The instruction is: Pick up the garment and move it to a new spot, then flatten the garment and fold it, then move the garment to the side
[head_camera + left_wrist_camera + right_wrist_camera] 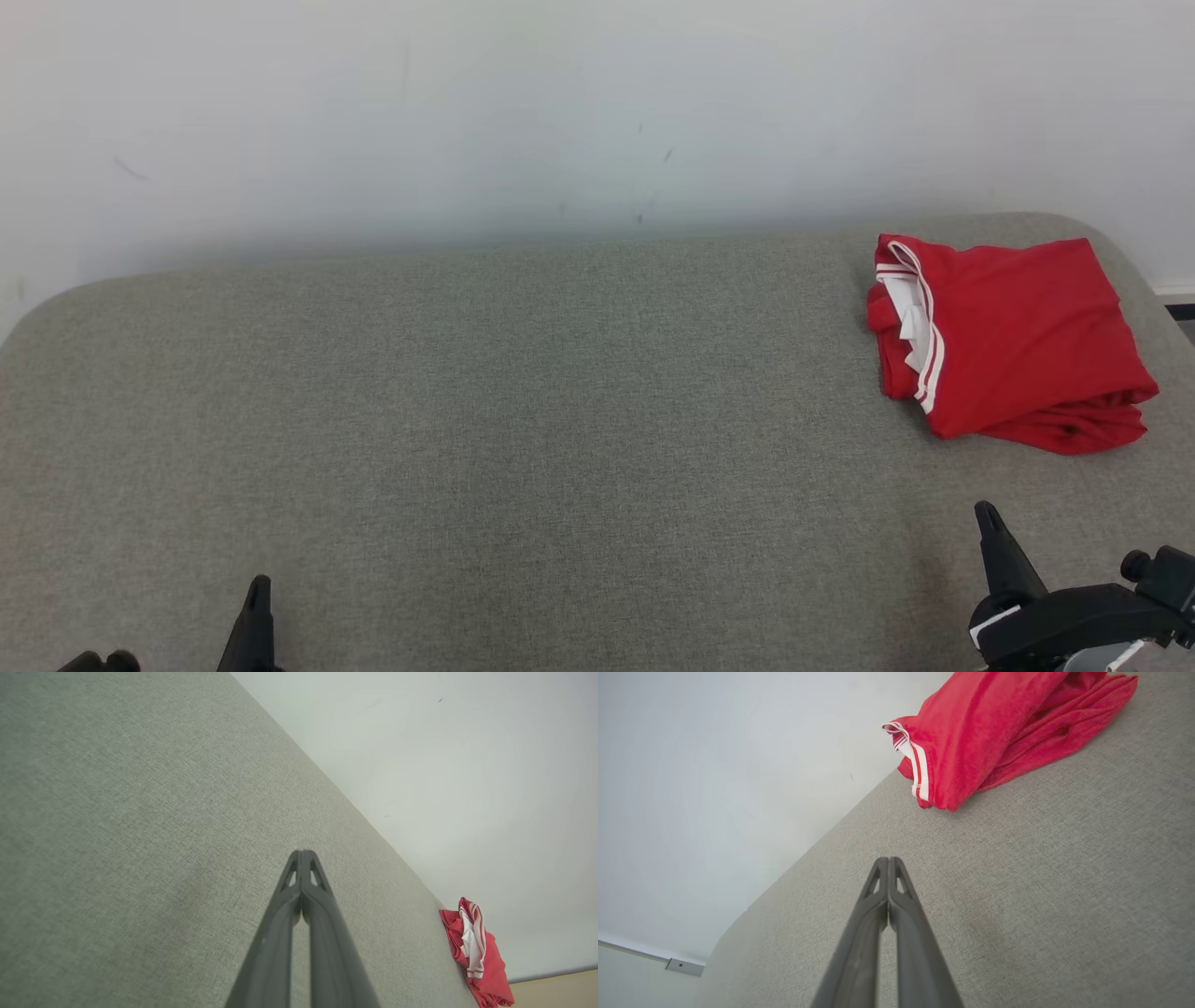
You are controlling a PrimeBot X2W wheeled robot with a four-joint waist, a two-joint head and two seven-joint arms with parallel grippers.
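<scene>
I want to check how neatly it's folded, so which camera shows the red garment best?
The head view: the whole red garment shows, folded, far right on the grey surface. The right wrist view is closer but crops it at the top edge. The left wrist view shows it small and edge-on.

The red garment (1027, 345), with white stripes along one edge and a white inner part showing there, lies folded into a rough, slightly rumpled square near the far right corner of the grey fabric surface (560, 420).
</scene>
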